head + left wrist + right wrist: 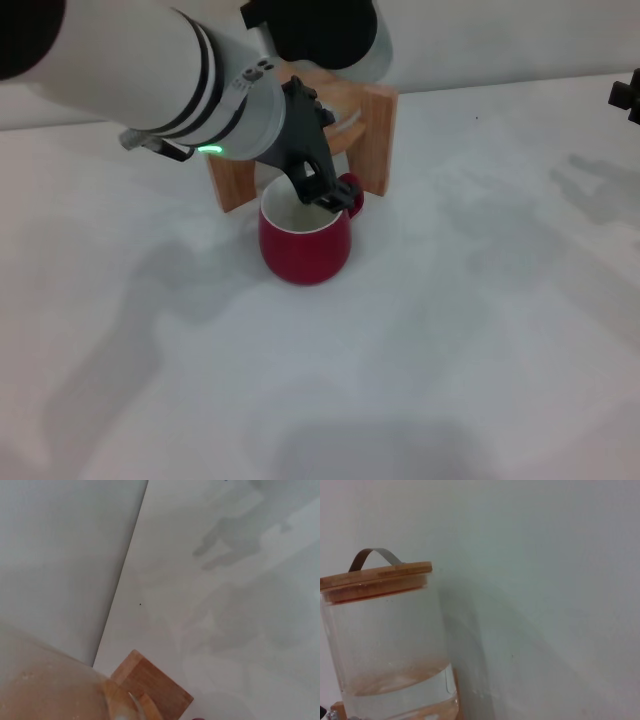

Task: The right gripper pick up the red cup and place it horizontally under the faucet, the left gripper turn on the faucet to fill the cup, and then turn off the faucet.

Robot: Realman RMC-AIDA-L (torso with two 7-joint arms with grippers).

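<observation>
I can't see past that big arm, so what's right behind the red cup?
A wooden stand rises just behind the red cup. The left pincer reaches down over the cup's rim and, with its arm, covers the faucet, so that stays unseen. The right pincer sits far off.

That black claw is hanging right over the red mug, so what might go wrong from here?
Three things, I'd guess. The left claw sits just above the red cup's rim, beside its handle, so a careless move might knock the cup away from the wooden stand. The arm hides the faucet in the head view, so a misaligned stream might go unnoticed. The glass dispenser holds water; leaving it running might overflow the cup onto the white table.
</observation>
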